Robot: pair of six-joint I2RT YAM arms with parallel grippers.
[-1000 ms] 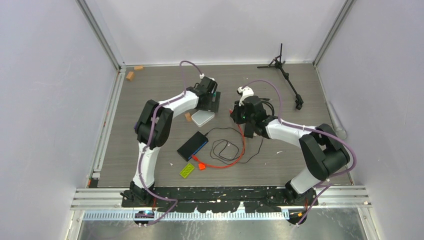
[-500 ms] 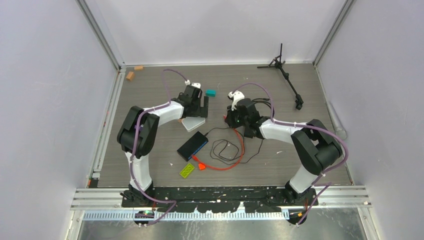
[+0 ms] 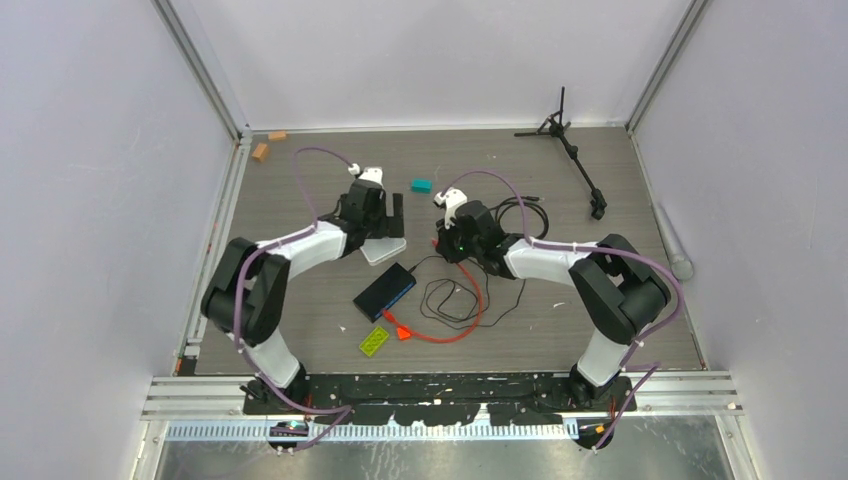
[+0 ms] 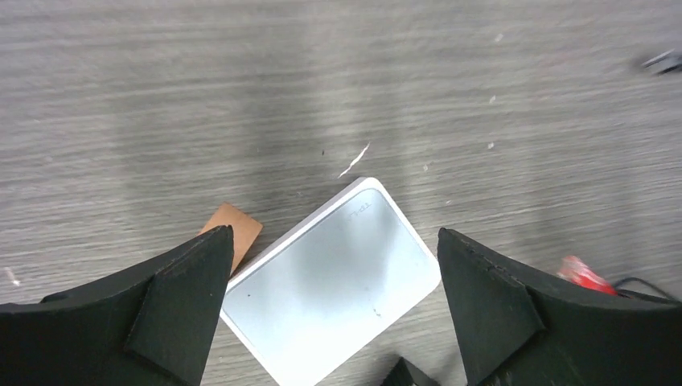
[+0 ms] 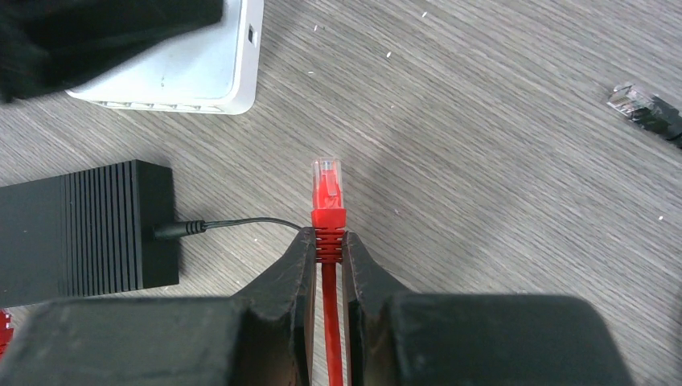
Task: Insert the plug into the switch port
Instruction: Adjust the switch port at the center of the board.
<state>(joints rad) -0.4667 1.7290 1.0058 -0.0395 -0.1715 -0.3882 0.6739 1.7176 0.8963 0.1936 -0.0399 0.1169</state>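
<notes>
Overhead, both arms reach toward the middle of the surface (image 3: 300, 190). The right claw (image 5: 327, 245) is clamped on the red cable (image 5: 330, 322), pinching its ribbed boot directly behind the plug (image 5: 327, 181). The plug juts forward past the fingertips with its clear tip free. The white switch (image 5: 193, 72) lies ahead and to the left of the plug in the right wrist view, near it but apart. The side of the switch facing the brick (image 5: 80, 229) carries faint marks that may be ports, too small to make out. A thin black wire (image 5: 241, 223) leaves the brick and runs up to the claw's left finger. The left claw (image 4: 334, 241) is spread wide, one finger (image 4: 177, 305) on each side of the switch, with no contact evident. A brown block (image 4: 233, 229) sits against the switch's edge. Slack cable loops near the brick, and a green piece (image 3: 374, 341) lies beside it.
</notes>
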